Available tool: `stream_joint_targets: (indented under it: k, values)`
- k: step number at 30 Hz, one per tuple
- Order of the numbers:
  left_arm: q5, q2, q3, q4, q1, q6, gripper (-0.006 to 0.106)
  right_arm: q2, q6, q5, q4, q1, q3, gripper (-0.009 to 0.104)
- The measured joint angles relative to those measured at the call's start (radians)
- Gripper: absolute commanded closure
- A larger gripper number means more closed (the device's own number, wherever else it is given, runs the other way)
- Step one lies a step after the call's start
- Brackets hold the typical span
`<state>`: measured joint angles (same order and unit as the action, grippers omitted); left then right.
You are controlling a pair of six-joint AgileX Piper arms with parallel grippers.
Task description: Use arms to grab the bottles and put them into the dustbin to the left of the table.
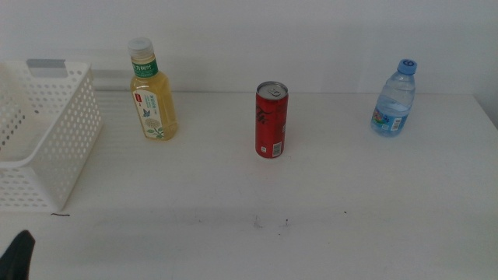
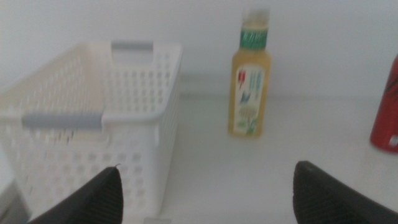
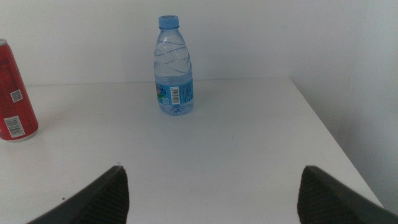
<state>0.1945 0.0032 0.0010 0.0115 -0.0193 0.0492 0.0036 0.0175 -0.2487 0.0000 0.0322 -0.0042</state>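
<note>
Far left of middle view: dustbin [image 1: 48, 132], white perforated basket w/ grey strip on rim, sits at table's left edge; nothing visible inside.

Bottom-left corner: dark tip of left gripper [image 1: 19, 255], low, near the picture's bottom edge, well apart from all bottles. Left wrist view: left gripper [image 2: 208, 193] jaws spread wide, nothing between them; basket and tea bottle ahead of it.

Just right of basket, toward back of table [image 1: 233, 194]: yellow tea bottle [image 1: 152, 93], upright, green label, white cap. Not touching basket; clear gap between.

Centre: red can [image 1: 271, 121], upright, slim, silver top. Stands alone, well apart from tea bottle and water bottle, a bit nearer the camera than both.

Right: water bottle [image 1: 394, 99], clear, blue cap, upright, near back-right of table.

Right gripper: not seen in middle view. Right wrist view: right gripper [image 3: 211, 196] jaws wide apart, holding nothing; water bottle [image 3: 173, 67] ahead, red can [image 3: 13, 93] off to one side, both upright on table, untouched.

A few small dark specks on tabletop near front-centre.

All 3 containers on table, none in bin.
</note>
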Motion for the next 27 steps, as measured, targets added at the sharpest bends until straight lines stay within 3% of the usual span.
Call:
stream_joint_targets:
  k: [4,12,20,27]
  values:
    - [-0.168,0.104,0.000,-0.025,-0.067,0.000,0.007,0.000,0.000,0.000,0.000,0.000,0.000,0.018]
    - [-0.724,0.676,0.000,-0.049,-0.375,-0.007,0.007,0.000,0.000,0.000,0.000,0.000,0.000,0.018]
    - [-1.239,1.120,0.000,0.090,-0.618,-0.125,0.007,0.000,0.000,0.000,0.000,0.000,0.000,0.018]
    - [-1.384,1.306,-0.002,0.138,-0.643,-0.135,0.007,0.000,0.000,0.000,0.000,0.000,0.000,0.018]
